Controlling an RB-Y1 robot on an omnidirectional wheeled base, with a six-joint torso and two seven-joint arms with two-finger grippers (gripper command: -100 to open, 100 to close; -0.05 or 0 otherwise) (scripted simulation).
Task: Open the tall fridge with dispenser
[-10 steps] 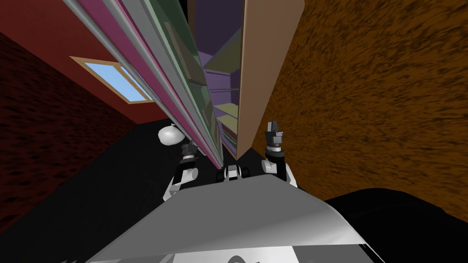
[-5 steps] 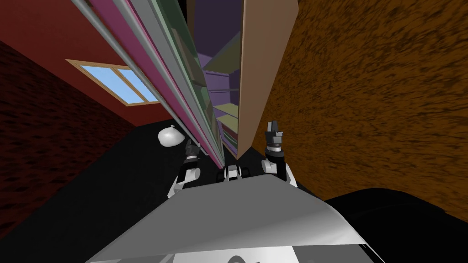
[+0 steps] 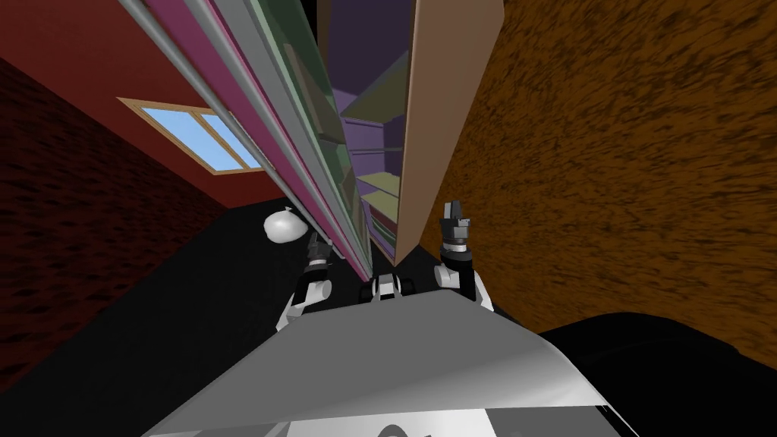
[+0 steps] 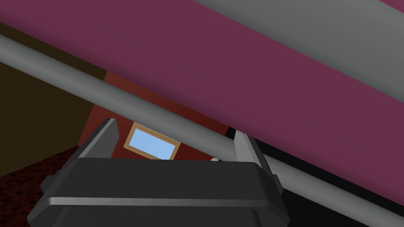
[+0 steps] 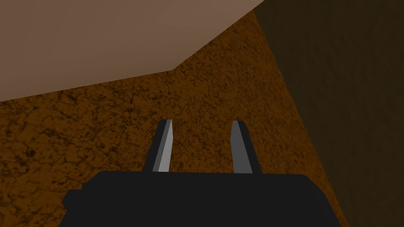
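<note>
Grey, blade-like fingers of the left gripper stand wide apart and clamp nothing; they are the nearest thing to watch. Just past them, in the left wrist view, the long round grey bar handle slants from the upper left of the frame to the lower right. It passes behind the finger at the right of the frame, not through the middle of the gap, and I cannot tell whether that finger touches it. So the bar lies ahead of the gripper and off toward one finger. Its long axis runs closer to the line from finger to finger than square across it. By my reckoning the wrist would need to roll and shift sideways before those blades could close round it.

Behind the bar sits the flat magenta door panel of the tall fridge. In the head view it climbs from lower centre to upper left, angled away from the cabinet, with purple shelves showing in the upper middle. The door looks well on its way open.

Farther right, the right gripper is parted and empty beside a flat tan panel, well clear of the handle. The left arm is plainly nearer.
</note>
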